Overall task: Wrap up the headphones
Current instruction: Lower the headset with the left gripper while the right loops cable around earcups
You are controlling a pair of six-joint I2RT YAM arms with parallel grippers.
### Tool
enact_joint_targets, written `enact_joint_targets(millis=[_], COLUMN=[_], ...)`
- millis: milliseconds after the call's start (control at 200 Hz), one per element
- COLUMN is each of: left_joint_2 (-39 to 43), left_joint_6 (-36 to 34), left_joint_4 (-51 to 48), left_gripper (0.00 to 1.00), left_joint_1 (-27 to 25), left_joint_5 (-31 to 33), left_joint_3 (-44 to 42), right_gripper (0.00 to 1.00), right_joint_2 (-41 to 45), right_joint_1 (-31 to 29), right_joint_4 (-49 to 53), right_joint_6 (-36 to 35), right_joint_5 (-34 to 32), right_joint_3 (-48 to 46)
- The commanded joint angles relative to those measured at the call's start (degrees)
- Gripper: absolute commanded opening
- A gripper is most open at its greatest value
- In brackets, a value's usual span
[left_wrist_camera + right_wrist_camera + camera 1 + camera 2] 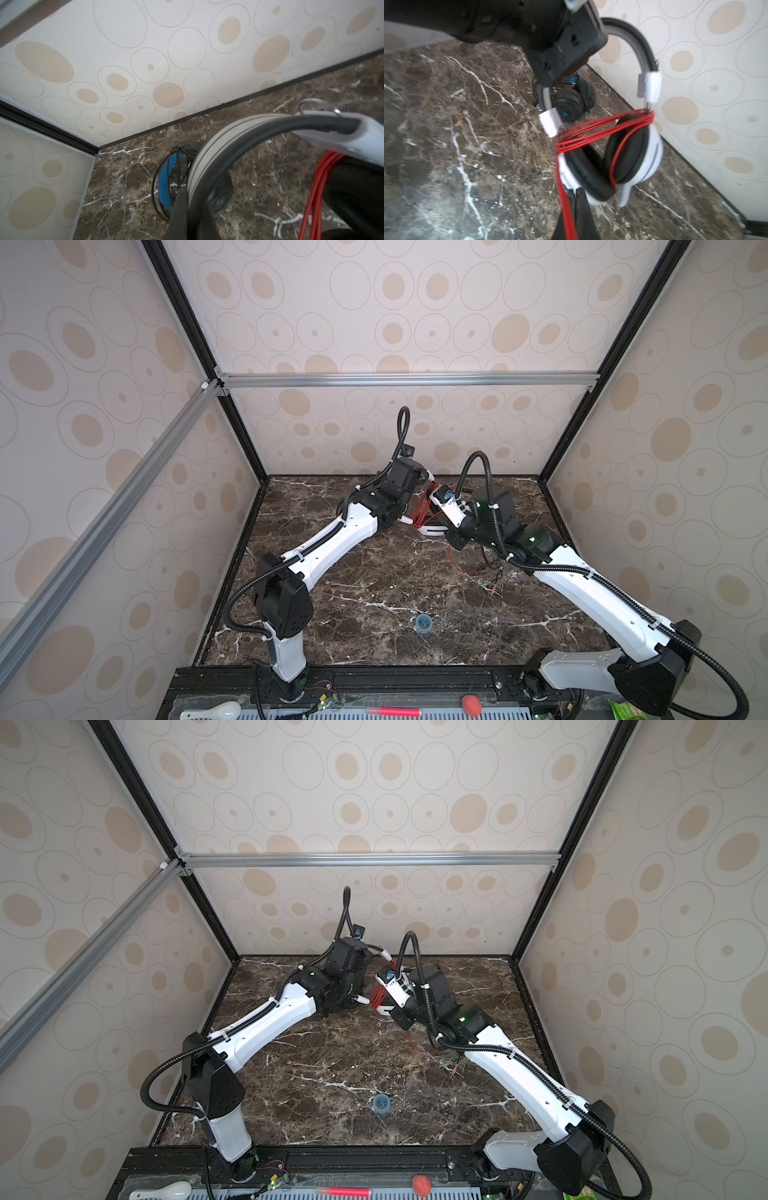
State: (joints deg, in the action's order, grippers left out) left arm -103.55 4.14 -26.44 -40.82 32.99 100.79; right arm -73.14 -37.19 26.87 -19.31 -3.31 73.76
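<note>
The white headphones (pixel 648 158) with black pads hang above the marble table, and their red cord (pixel 593 133) is looped several times across the two ear cups. My left gripper (pixel 191 199) is shut on their headband (pixel 232 135). My right gripper (pixel 576 192) is shut on the red cord just below the nearer ear cup. In both top views the white headphones (pixel 428 529) (pixel 384 1011) hang between the two wrists near the back wall. The black headphones (pixel 571 104) lie on the table behind them, their blue inner part (pixel 164 185) showing and their thin black cord (pixel 154 187) looped beside it.
The tail of the red cord (pixel 459 564) trails over the table under the right arm, next to some thin loose wires (pixel 492 578). A small blue roll (pixel 423 622) sits near the front middle. The back wall (pixel 374 435) is close behind both grippers.
</note>
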Motion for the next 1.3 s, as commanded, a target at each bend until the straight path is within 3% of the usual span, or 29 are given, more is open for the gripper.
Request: enact_joint_targets(millis=[0, 195, 460, 590, 895, 1290], left_joint_2=[5.7, 8.1, 11.9, 15.3, 16.8, 12.6], left_joint_6=[-6.0, -10.4, -11.2, -9.8, -8.3, -6.5], left_joint_4=[-1.7, -9.4, -10.6, -5.7, -4.4, -7.2], left_gripper=[0.0, 0.0, 0.0, 0.0, 0.0, 0.0], left_joint_1=[0.1, 0.4, 0.4, 0.4, 0.4, 0.4], left_joint_5=[-2.0, -9.9, -23.6, -32.1, -42.5, -45.5], left_joint_3=[-1.3, -1.6, -2.1, -5.7, -3.4, 11.6], right_gripper=[0.01, 0.05, 0.08, 0.08, 0.09, 0.13], right_joint_2=[-0.5, -2.3, -3.9, -4.5, -1.6, 1.2], right_joint_1=[-0.4, 0.9, 4.9, 9.9, 16.2, 22.4], right_joint_4=[2.0, -0.8, -1.9, -1.3, -5.2, -11.4], right_joint_6=[-9.0, -10.8, -7.4, -1.1, 4.8, 11.4], right_joint_5=[-7.8, -16.2, -14.4, -10.6, -0.7, 13.0], right_joint_3=[0.9, 1.5, 2.6, 2.7, -1.9, -7.3])
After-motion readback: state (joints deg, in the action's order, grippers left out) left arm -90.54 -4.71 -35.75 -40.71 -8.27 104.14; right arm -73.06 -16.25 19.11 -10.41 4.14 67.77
